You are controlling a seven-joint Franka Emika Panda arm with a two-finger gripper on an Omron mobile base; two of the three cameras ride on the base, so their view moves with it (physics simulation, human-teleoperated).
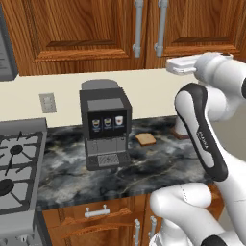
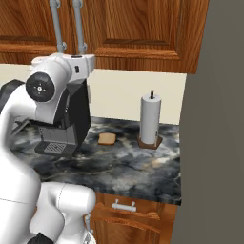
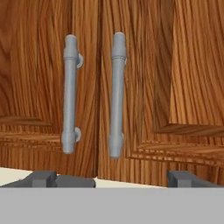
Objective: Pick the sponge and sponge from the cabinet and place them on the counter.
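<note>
The cabinet (image 3: 175, 65) has both panelled doors closed, so the sponges are hidden from me. Two vertical silver bar handles, a left one (image 3: 70, 94) and a right one (image 3: 117, 94), hang side by side at the door seam. My gripper (image 3: 112, 178) faces these handles from a short distance, open, with nothing between its fingertips (image 3: 43, 177). In the left base view the hand (image 1: 180, 66) is raised just below the cabinet's handles (image 1: 161, 29). The dark marbled counter (image 1: 158, 163) lies below.
A black coffee machine (image 1: 104, 125) stands on the counter left of the arm. A tan bread slice (image 1: 145, 139) lies beside it. A paper towel roll (image 2: 150, 119) stands near the right wall. The stove (image 1: 17, 168) is at far left.
</note>
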